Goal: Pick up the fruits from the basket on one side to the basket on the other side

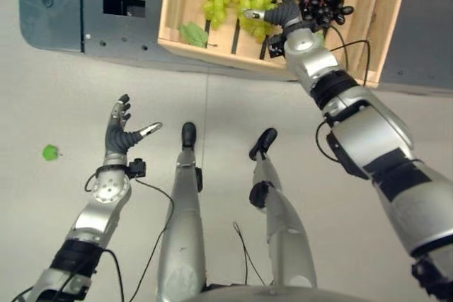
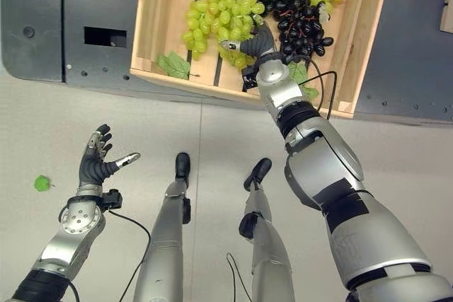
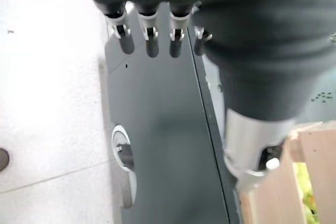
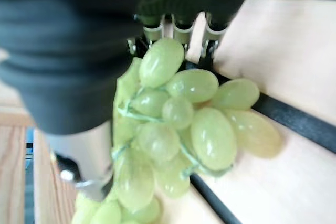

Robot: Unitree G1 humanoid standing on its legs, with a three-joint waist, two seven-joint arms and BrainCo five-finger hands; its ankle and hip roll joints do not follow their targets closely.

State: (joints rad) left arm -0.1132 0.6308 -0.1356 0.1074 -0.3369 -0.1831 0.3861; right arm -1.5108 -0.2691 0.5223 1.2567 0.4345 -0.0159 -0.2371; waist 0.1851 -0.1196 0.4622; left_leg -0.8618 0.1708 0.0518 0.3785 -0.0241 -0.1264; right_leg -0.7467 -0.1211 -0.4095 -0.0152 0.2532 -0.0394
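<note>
Two kinds of grapes lie heaped in the wooden crate [image 2: 159, 19] that serves as the source basket: green grapes [image 2: 226, 12] toward the robot's left and dark grapes [image 2: 301, 22] beside them, touching; a loose green leaf [image 2: 173, 65] rests on the slats near the front rim. The right hand [image 2: 253, 46] reaches over that rim with the arm stretched far forward, because the fruit sits deep in the crate; in the right wrist view its fingers [image 4: 176, 27] are spread over a small green bunch [image 4: 178, 129], thumb on one side, and the bunch still lies ungripped on the slats. The left hand [image 1: 122, 132] hovers well apart over the floor, palm facing inward and down, fingers spread and holding nothing, likely waiting; a stray green scrap [image 1: 49, 152] lies on the floor beside it.
</note>
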